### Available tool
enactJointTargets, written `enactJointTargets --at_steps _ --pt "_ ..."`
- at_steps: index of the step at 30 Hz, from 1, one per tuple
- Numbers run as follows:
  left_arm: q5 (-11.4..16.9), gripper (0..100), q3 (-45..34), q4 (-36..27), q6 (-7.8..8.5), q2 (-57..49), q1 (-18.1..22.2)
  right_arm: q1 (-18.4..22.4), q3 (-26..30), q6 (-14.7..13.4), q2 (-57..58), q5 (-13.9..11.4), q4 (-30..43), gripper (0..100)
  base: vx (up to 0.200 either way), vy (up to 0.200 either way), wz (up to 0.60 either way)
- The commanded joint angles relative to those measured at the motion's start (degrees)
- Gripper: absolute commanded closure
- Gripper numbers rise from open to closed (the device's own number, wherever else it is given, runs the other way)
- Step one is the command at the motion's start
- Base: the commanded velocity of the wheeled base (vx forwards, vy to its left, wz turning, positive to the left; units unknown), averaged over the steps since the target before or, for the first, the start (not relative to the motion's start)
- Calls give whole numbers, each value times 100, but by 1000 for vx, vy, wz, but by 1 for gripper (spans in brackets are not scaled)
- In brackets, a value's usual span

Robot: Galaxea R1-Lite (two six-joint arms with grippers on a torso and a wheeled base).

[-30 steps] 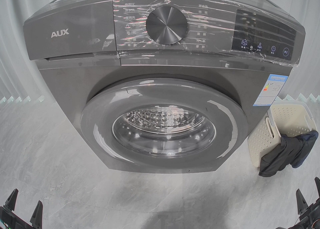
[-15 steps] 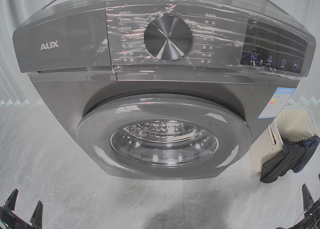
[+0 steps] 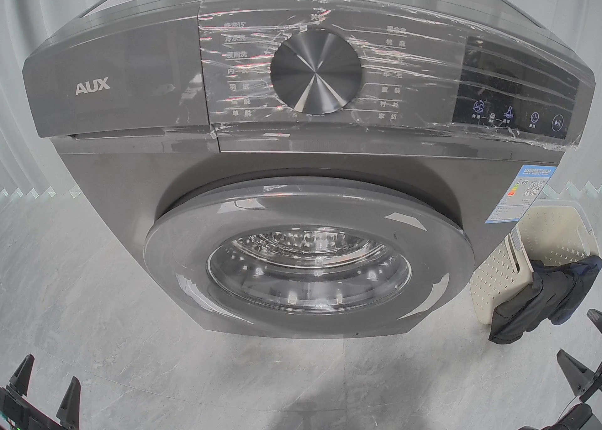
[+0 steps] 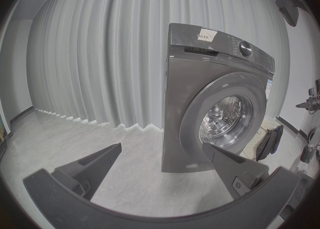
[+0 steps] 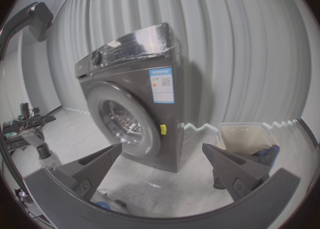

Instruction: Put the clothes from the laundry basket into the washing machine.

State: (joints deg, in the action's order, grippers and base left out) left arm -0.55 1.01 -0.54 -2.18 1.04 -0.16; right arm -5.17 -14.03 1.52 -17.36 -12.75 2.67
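In the head view the grey front-loading washing machine (image 3: 301, 155) has its round glass-windowed door (image 3: 307, 262) shut, so cloth carried over before it is opened would only meet glass. The dark clothes (image 3: 539, 299) hang over the rim of the cream perforated plastic laundry basket (image 3: 495, 274), which is on the floor just beside the machine's right side. A hard pull could tip or drag that light basket. The left gripper (image 3: 51, 368) and right gripper (image 3: 577, 332) sit low, their fingers (image 3: 68, 397) spread and empty. A logo, program names round the dial under wrinkled film, and a blue-and-white sticker carry print. The left wrist view shows released fingers well apart from the door. The right wrist view shows the same, plus a small yellow tab (image 5: 162, 129) beside the door. A trailing sleeve could snag there.
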Motion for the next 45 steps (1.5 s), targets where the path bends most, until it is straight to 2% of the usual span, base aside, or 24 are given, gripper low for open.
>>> enactJointTargets --at_steps 1,5,6,7,14,21,27,32,40,45 --pt "2 0 -84 1 -2 -104 -2 -907 -21 313 -2202 -500 -1005 0 0 0 0" --pt "2 0 -84 1 7 -104 -2 -1241 -144 278 -3195 -535 -1805 0 0 0 0" --pt "2 0 -84 1 7 -104 -2 -1241 -144 278 -3195 -535 -1805 0 0 0 0" --pt "2 0 -84 1 7 -104 -2 -1364 -223 217 -3704 -544 -2121 0 0 0 0" --pt "2 0 -84 1 7 -104 -2 -1443 -460 -21 -4759 -544 -2825 0 0 0 0" --pt "20 0 -84 1 7 -104 -2 -1452 -908 -91 -5269 -544 -2877 0 0 0 0" --pt "20 0 -84 1 7 -104 -2 -1672 -1190 -91 -5612 -483 -2877 0 0 0 0" --pt "20 0 -84 1 7 -104 -2 -1689 -1418 -91 -5919 -474 -2886 0 0 0 0" --pt "20 0 -84 1 7 -104 -2 -1795 -1436 -82 -6051 -483 -2886 0 0 0 0" --pt "20 0 -84 1 7 -104 -2 -1891 -1234 -91 -5981 -527 -2860 0 0 0 0"
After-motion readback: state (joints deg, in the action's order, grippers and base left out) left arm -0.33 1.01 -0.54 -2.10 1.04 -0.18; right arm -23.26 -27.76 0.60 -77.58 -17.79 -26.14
